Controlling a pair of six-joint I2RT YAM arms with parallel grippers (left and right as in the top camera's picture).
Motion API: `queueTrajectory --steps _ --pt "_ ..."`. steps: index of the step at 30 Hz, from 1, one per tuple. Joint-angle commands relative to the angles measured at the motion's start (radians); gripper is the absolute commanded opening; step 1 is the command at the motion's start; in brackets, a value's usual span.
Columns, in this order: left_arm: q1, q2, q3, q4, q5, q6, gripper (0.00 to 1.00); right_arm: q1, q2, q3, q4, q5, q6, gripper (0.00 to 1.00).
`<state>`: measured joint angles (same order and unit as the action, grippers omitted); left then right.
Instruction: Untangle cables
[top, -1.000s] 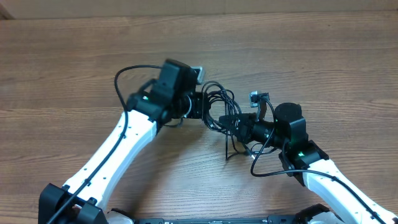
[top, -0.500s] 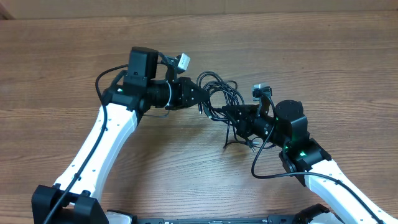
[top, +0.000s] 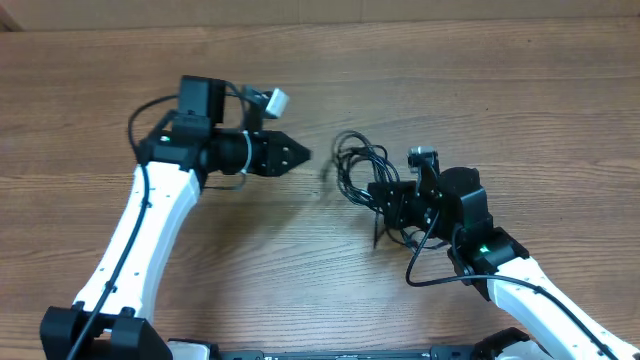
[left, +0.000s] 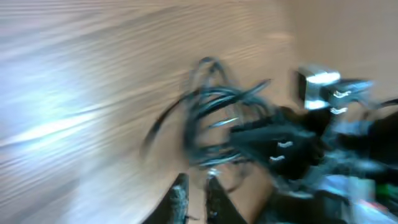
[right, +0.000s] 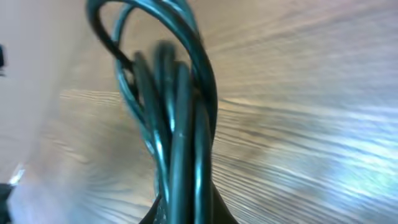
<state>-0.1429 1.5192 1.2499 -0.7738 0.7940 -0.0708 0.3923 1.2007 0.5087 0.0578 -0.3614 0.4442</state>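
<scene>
The cables (top: 358, 165) are one bundle of thin black loops held up above the wooden table, right of centre. My right gripper (top: 385, 196) is shut on the bundle's near side. In the right wrist view the cords (right: 180, 124) run straight up out of its jaws (right: 186, 214) and fill the middle of the frame. My left gripper (top: 300, 155) is to the left of the bundle and apart from it, with its fingers close together and nothing between them. In the blurred left wrist view the bundle (left: 217, 118) lies ahead of its fingertips (left: 196, 186), and a loose cord end trails off to the left.
The wooden table (top: 520, 110) stretches all around. A thicker black wire (top: 425, 270) loops off my right arm near the front. Another (top: 150, 110) arcs over my left arm. A small camera block (top: 420, 157) sits on my right wrist beside the bundle.
My left gripper has pulled back to the left and no longer touches the cables. The bundle stays with my right gripper, which has shifted slightly right and toward the front.
</scene>
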Motion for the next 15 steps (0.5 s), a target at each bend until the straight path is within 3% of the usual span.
queueTrajectory --steps 1,2,3,4,5,7,8,10,12,13,15 --pt "0.000 -0.021 0.023 -0.037 -0.327 0.116 0.04 -0.005 -0.005 0.004 0.014 0.037 -0.011 0.04" --pt "0.000 -0.021 0.023 -0.039 -0.344 0.115 0.05 -0.005 -0.005 0.004 0.015 0.027 -0.011 0.04" --pt "0.000 -0.021 0.023 -0.039 -0.343 0.113 0.13 -0.005 -0.005 0.004 0.016 0.010 -0.009 0.04" --pt "-0.001 -0.021 0.023 -0.038 -0.333 0.104 0.31 -0.005 -0.005 0.004 0.021 -0.007 -0.002 0.04" --pt "-0.003 -0.020 0.023 -0.038 -0.318 0.088 0.40 -0.005 -0.005 0.004 0.030 -0.027 0.000 0.04" --pt "-0.009 -0.019 0.023 -0.039 -0.270 0.061 0.47 -0.005 -0.005 0.004 0.055 -0.068 0.000 0.04" --pt "-0.014 -0.019 0.022 -0.039 -0.240 0.049 0.61 -0.005 -0.005 0.004 0.069 -0.084 0.000 0.04" --pt "-0.028 -0.019 0.021 -0.038 -0.149 0.024 0.73 -0.005 -0.005 0.004 0.079 -0.077 0.000 0.04" --pt "-0.038 -0.019 0.021 -0.038 -0.081 0.021 0.92 -0.005 -0.005 0.004 0.079 -0.070 0.000 0.04" --pt "-0.043 -0.019 0.021 -0.040 -0.046 0.022 0.92 -0.005 -0.005 0.004 0.079 -0.069 0.000 0.04" --pt "-0.055 -0.019 0.021 -0.045 -0.016 0.023 0.82 -0.005 -0.005 0.004 0.080 -0.060 -0.006 0.04"
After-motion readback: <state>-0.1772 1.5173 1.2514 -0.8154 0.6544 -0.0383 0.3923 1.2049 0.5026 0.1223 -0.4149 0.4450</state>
